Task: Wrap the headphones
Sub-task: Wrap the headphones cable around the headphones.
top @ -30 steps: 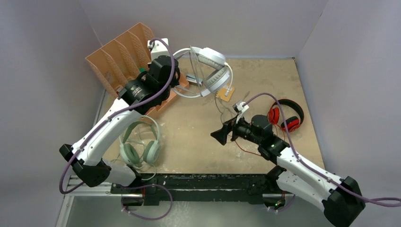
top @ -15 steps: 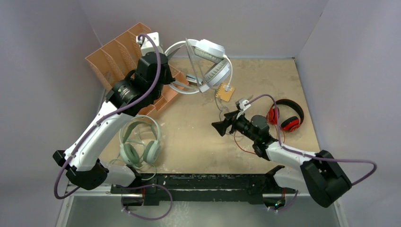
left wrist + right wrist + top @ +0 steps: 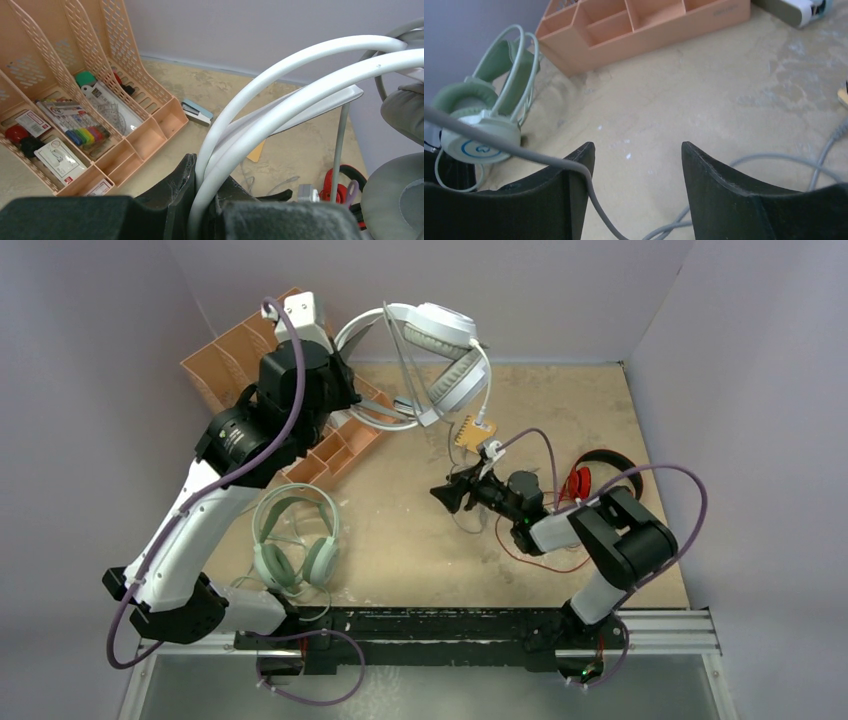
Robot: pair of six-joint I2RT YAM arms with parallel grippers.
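Your white headphones (image 3: 440,360) hang above the back of the table (image 3: 420,550), with the headband pinched tight in your left gripper (image 3: 207,181). Their grey cord (image 3: 524,156) trails down and drapes over one finger of your right gripper (image 3: 636,150), which gapes wide and clamps nothing. The green headphones (image 3: 295,540) lie near left and the red headphones (image 3: 590,482) lie right.

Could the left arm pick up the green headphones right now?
Probably not yet: its fingers are shut on the white headset's band. The mint-green headset itself lies uncovered, with nothing on it.
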